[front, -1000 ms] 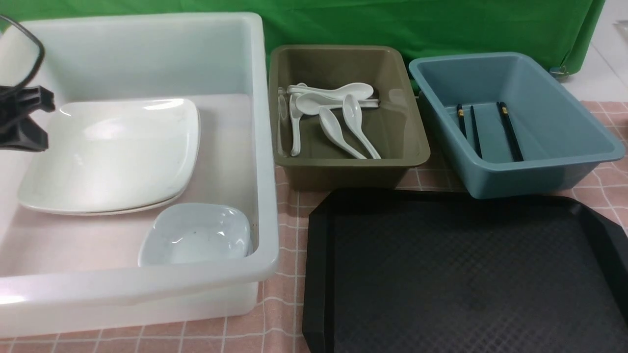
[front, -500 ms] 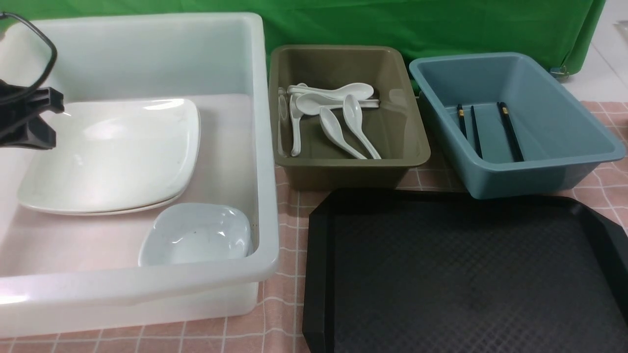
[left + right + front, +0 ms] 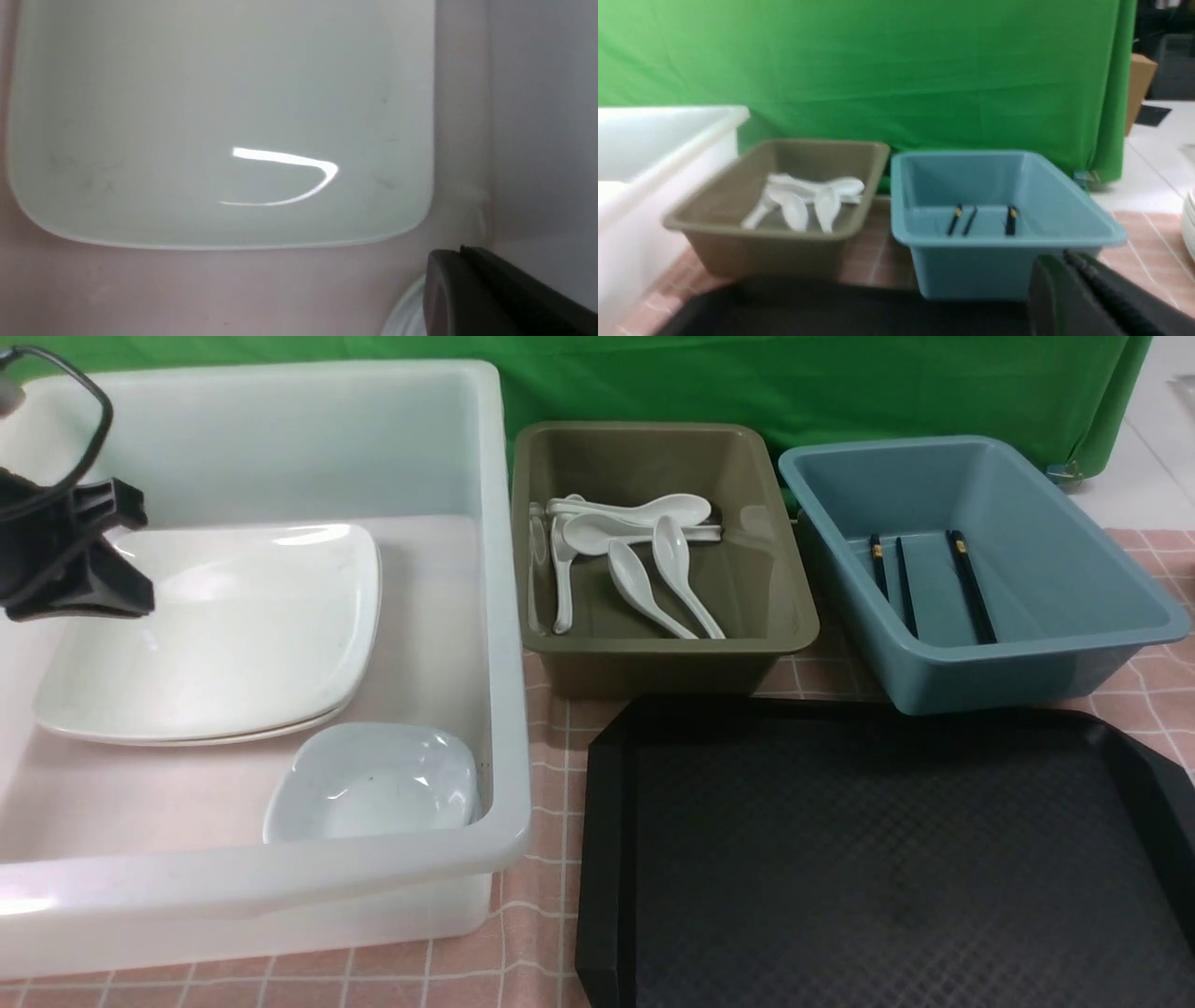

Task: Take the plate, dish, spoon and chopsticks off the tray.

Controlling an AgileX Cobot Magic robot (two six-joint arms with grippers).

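Black and shut tight, the left gripper (image 3: 103, 555) is seen at the far left, over the back left part of the big white plastic tub (image 3: 504, 644). Nothing is held in it. Just below it, two large flat glossy white square plates (image 3: 233, 625) are stacked on the tub floor, one on top of the other. In the left wrist view the top plate (image 3: 219, 121) is shown close up, bare, with a bright streak of light on it. A small pale blue-white square dish (image 3: 373, 784) is placed in the front right corner of the same tub, near the plates but not touching them.

Next to the right, behind the tray, an olive-green plastic tub (image 3: 766, 635) is found. Several glossy white soup spoons (image 3: 644, 560) are piled in it, some crossed over each other.

Further right, a blue plastic tub (image 3: 1102, 644) is set beside the olive one. Thin black chopsticks (image 3: 971, 588) are laid on its floor, close to side by side.

In front of these two tubs, the large black plastic tray (image 3: 840, 859) with cut corners and a diamond pattern is laid on the pink checked tablecloth (image 3: 551, 896).

Only a dark part of the right gripper (image 3: 1092, 298) is seen, in the right wrist view, and whether it is open or shut cannot be told.
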